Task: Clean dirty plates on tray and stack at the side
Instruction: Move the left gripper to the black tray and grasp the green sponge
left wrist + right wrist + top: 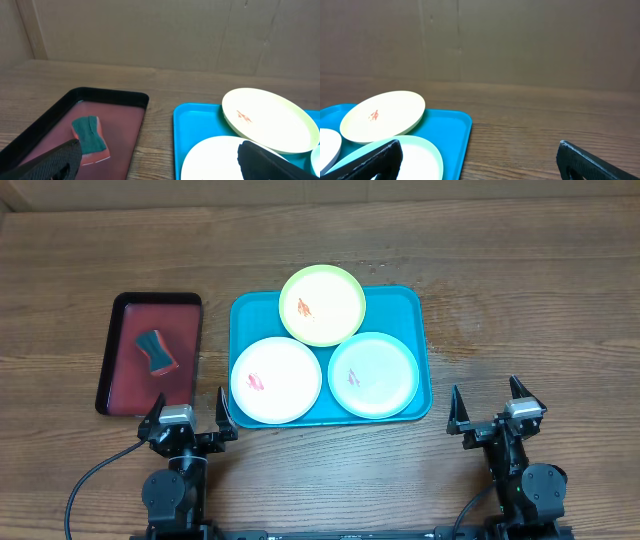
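Note:
Three plates lie on the teal tray (415, 305): a yellow-green plate (322, 304) at the back resting on the two others, a white plate (276, 380) front left and a mint plate (373, 374) front right, each with a red or orange smear. My left gripper (189, 412) stands open at the table's near edge, just left of the tray's front corner. My right gripper (492, 402) stands open to the right of the tray. In the left wrist view the white plate (215, 160) and yellow-green plate (270, 120) show; the right wrist view shows the mint plate (417, 160).
A dark red tray (150, 352) lies left of the teal tray with a green-topped sponge (155, 350) on it, also seen as the sponge (90, 135) in the left wrist view. Bare wooden table (530, 300) lies right of the teal tray. A cardboard wall backs the table.

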`<action>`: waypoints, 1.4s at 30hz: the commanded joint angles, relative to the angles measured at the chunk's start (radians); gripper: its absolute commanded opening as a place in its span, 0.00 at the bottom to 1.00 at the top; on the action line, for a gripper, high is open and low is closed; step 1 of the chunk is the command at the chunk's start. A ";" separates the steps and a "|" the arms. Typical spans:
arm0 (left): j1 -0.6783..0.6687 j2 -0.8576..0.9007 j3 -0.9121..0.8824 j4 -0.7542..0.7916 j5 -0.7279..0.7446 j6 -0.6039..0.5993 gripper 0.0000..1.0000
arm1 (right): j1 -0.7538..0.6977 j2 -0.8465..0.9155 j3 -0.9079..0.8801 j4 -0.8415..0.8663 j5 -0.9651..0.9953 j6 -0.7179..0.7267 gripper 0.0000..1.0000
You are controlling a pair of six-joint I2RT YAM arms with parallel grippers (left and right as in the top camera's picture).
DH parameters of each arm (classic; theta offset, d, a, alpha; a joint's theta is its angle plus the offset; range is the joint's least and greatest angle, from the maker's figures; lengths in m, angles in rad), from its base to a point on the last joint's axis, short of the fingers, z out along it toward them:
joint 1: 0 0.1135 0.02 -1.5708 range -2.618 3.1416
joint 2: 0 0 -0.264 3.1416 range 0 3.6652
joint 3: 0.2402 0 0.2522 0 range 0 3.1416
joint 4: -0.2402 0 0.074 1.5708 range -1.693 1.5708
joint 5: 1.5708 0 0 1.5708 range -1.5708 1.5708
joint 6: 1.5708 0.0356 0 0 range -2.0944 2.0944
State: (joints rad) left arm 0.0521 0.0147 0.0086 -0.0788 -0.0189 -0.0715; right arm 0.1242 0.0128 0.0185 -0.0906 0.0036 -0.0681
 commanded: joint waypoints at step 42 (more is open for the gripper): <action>-0.007 -0.010 -0.004 0.127 0.501 -0.764 1.00 | -0.002 -0.010 -0.010 0.006 -0.004 -0.004 1.00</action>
State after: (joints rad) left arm 0.0521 0.0147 0.0082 -0.0025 0.2844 -0.4301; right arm 0.1246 0.0128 0.0185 -0.0902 0.0036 -0.0677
